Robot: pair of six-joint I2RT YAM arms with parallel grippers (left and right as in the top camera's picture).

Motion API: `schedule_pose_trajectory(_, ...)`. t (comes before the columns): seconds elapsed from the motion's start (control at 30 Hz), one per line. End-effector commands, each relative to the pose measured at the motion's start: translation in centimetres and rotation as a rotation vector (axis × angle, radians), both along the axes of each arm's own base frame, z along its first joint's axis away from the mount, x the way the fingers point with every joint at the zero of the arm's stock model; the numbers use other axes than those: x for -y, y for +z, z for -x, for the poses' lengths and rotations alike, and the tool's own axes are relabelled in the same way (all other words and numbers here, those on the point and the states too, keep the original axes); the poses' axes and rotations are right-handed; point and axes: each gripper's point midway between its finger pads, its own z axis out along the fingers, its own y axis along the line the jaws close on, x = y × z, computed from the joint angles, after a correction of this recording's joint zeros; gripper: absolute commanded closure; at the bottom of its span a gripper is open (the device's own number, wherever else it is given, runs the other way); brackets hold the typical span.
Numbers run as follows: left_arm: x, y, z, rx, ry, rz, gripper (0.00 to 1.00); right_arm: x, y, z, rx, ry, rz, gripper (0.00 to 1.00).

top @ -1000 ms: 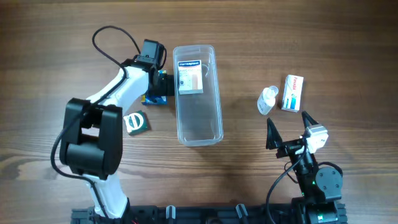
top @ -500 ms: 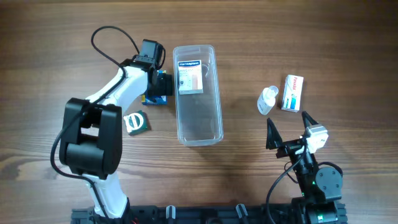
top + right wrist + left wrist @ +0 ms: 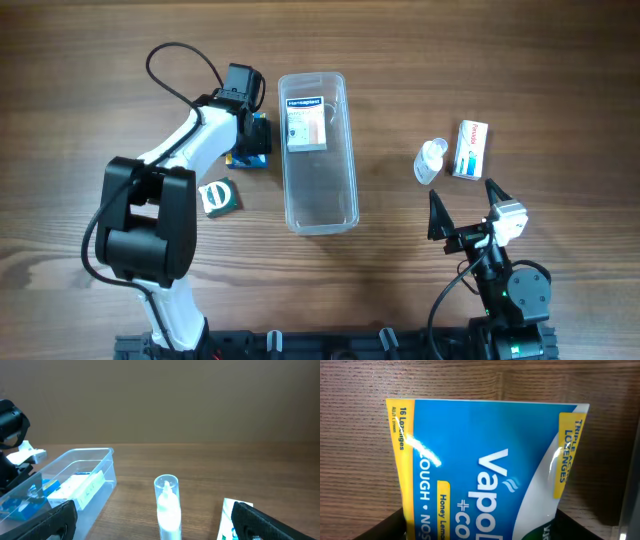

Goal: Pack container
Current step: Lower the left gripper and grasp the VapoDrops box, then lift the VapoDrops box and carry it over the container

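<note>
The clear plastic container lies lengthwise in the table's middle, with a white box in its far end. My left gripper is just left of the container's far end, shut on a blue and yellow lozenge packet. In the left wrist view the packet fills the frame, between the two fingers. My right gripper is open and empty near the front right. In the right wrist view the container is at the left.
A small green and white box lies left of the container. A small clear bottle and a white box lie at the right, just beyond my right gripper; both show in the right wrist view, the bottle and the box.
The left gripper has shifted very slightly and a bit more of the blue packet shows beside the container wall. The right arm has not moved.
</note>
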Motion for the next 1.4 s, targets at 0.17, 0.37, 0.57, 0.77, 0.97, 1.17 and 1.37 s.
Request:
schedule_pose_trajectory(0.17,-0.2,7.1,-0.2,0.070,0.051,0.030,0.25,-0.2,0.0,0.0,0.004,0.012,0.018,0.00)
schedule_pose_trajectory(0.37,-0.3,13.3,0.0,0.197,0.127,0.093,0.23,-0.2,0.0,0.0,0.004,0.012,0.018,0.00)
schedule_pose_trajectory(0.57,1.1,17.7,2.4,0.242,0.165,0.211,0.24,-0.2,0.0,0.0,0.004,0.012,0.018,0.00)
schedule_pose_trajectory(0.77,3.7,18.6,4.8,0.205,0.161,0.266,0.24,-0.2,0.0,0.0,0.004,0.012,0.018,0.00)
schedule_pose_trajectory(0.97,7.6,18.5,6.3,0.181,0.135,0.307,0.23,-0.2,0.0,0.0,0.004,0.012,0.018,0.01)
schedule_pose_trajectory(1.17,11.3,18.8,7.4,0.187,0.070,0.338,0.23,-0.2,0.0,0.0,0.004,0.012,0.018,0.00)
schedule_pose_trajectory(1.37,13.2,18.6,7.8,0.188,0.039,0.354,0.24,-0.2,0.0,0.0,0.004,0.012,0.018,0.00)
